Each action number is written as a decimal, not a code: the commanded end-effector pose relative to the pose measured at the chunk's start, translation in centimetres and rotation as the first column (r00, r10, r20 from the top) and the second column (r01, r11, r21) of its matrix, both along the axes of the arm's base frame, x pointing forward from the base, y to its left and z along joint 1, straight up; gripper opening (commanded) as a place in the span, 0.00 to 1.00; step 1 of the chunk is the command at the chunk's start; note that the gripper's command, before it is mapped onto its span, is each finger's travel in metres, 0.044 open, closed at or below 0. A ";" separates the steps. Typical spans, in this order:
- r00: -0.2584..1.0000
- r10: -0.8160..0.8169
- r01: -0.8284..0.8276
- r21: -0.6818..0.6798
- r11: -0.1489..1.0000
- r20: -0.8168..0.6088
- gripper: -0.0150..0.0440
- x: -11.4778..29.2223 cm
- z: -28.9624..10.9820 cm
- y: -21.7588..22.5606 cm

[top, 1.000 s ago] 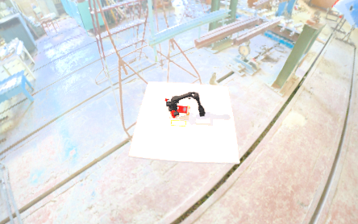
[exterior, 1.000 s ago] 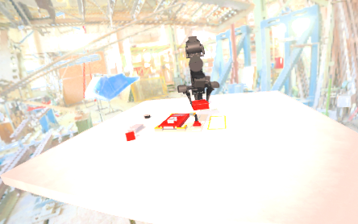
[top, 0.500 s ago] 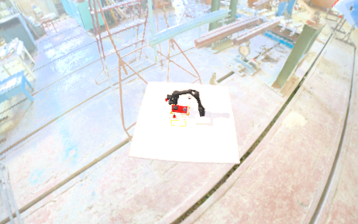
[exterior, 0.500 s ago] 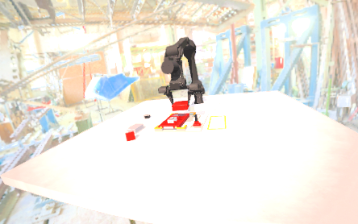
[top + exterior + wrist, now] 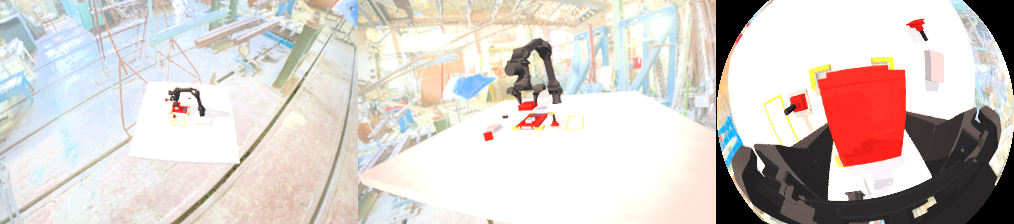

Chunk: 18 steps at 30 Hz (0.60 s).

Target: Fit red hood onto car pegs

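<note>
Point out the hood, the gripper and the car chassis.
Hood [image 5: 864, 117]: wrist view, middle of its flat red roof.
Gripper [image 5: 527, 97]: exterior view, midway between its fingertips, shut on the hood.
Car chassis [image 5: 530, 121]: exterior view, red deck in the jig.
</note>
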<state>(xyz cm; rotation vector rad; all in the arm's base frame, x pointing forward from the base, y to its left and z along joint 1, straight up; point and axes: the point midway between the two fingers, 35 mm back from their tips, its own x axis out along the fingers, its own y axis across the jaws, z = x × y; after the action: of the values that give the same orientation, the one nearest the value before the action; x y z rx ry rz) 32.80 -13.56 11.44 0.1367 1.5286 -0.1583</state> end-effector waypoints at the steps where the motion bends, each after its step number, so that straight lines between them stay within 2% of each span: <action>1: 1.000 -0.001 0.001 0.002 1.000 -0.001 0.25 0.0 -0.7 0.0; 10: 1.000 -0.001 0.001 0.002 1.000 -0.001 0.25 0.1 -4.6 -0.2; 18: 1.000 -0.001 0.001 0.002 1.000 -0.001 0.25 0.0 -4.9 -0.2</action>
<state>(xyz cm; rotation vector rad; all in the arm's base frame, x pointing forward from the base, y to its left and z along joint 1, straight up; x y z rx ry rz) 32.87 -13.83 6.87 0.1399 1.5275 -0.1623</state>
